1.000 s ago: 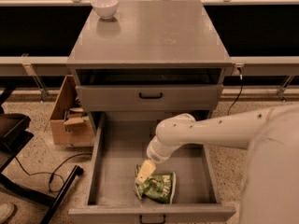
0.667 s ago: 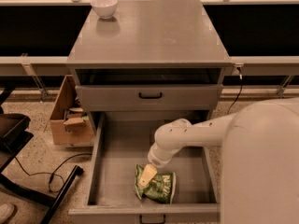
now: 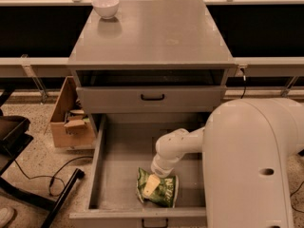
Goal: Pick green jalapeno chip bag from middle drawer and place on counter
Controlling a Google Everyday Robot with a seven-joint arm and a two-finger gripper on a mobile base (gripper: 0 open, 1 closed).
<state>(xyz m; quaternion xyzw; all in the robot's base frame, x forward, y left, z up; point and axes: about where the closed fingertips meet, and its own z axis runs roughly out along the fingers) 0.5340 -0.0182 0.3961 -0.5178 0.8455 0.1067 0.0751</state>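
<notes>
Claw (image 3: 152, 185) has dropped a bit lower over the last second and now sits on top of the green jalapeno chip bag (image 3: 167, 194). Can't tell if the claw is apart or clamped. The bag hasn't moved. It lies flat on the middle drawer (image 3: 121, 163) floor, near the front wall. Likely at the grasp step, no lift yet. Tabletop (image 3: 152, 37) holds only a white bowl (image 3: 105, 6) at the back left corner.

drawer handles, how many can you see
2. One handle is on the shut drawer front under the counter; the other is on the open middle drawer, where the claw is down at the green jalapeno chip bag. The arm may hide more.
</notes>
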